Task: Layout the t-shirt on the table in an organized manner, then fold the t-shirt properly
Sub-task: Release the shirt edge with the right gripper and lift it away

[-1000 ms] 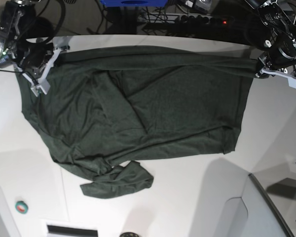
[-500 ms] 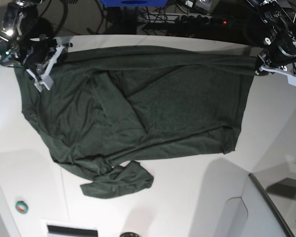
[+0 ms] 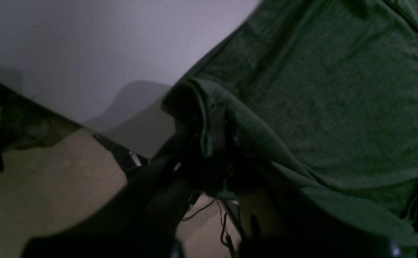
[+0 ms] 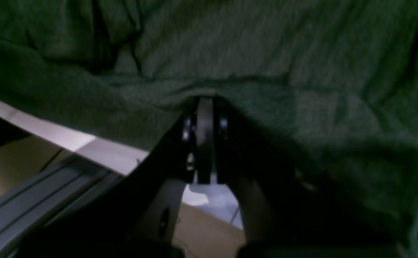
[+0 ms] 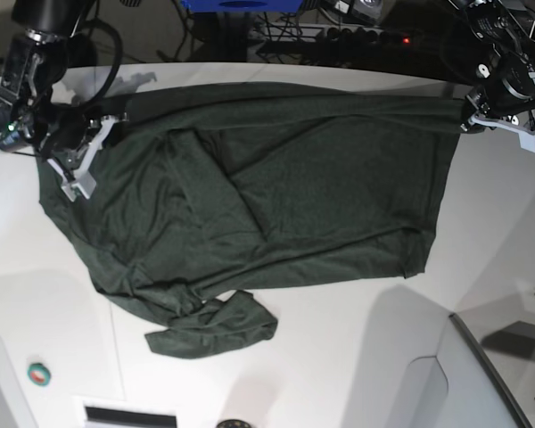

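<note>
**Both tools clamped on the far edge, shirt stretched across the worktop**

Across the glossy white worktop (image 5: 357, 357) lies the dark green t-shirt (image 5: 276, 196), spread wide but not yet tidy. Look at the far edge: it runs almost straight between the two arms, and that line is there because each tool has a corner of cloth. On the base view's right, the left tool (image 5: 471, 119) is pressed together on the shirt's far corner, right at the worktop's edge; the left wrist camera shows the cloth (image 3: 320, 100) folded over the closed jaws and hanging in a taut sheet from them. On the base view's left, the right tool (image 5: 96, 134) pinches the opposite end, and its wrist view shows the fabric (image 4: 266, 71) bunched into the shut jaws, ridges fanning away from the pinch.

Why hold it this way? A grip at both ends of one edge lets the arms pull the thin cloth flat, a sensible way to lay it out.

Plenty left to do, by my reading. Diagonal creases cross the middle, and near the front a sleeve (image 5: 218, 325) sits crumpled and twisted under the lower hem. Laying out looks well underway; folding has not begun. One risk: soft, thin cloth like this could slip from so narrow a pinch if the pull turns uneven.
</note>
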Robot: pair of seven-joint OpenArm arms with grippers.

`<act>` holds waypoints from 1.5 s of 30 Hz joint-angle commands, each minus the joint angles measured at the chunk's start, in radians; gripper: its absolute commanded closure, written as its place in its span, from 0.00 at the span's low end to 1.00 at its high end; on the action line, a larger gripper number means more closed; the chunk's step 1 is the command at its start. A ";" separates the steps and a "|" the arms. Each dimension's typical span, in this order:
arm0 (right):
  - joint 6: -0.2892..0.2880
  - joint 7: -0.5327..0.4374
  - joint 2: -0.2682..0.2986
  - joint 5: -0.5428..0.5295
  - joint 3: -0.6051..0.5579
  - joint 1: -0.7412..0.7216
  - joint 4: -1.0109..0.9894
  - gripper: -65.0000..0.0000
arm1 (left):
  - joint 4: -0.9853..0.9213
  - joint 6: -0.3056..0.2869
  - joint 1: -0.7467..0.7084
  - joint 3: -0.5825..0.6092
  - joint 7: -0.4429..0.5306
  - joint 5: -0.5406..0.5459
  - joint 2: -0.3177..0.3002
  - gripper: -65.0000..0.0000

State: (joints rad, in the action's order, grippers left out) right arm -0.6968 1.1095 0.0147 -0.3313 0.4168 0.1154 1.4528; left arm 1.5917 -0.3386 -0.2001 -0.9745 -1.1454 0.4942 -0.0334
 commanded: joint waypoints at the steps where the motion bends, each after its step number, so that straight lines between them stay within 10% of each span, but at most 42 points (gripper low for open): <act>1: -0.001 -0.009 0.008 -0.009 0.003 -0.021 -0.004 0.99 | 0.020 -0.003 0.004 -0.002 0.011 0.011 -0.013 1.00; 45: -0.001 -0.013 0.015 -0.007 0.006 -0.062 -0.096 0.99 | -0.095 0.062 0.104 0.047 0.011 0.011 -0.012 1.00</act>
State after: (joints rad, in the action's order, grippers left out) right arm -0.6968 1.1027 0.0193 -0.3290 0.4187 0.0620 1.3407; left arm 1.4796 -0.2729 -0.1036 -0.9249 -1.1442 0.4911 -0.0338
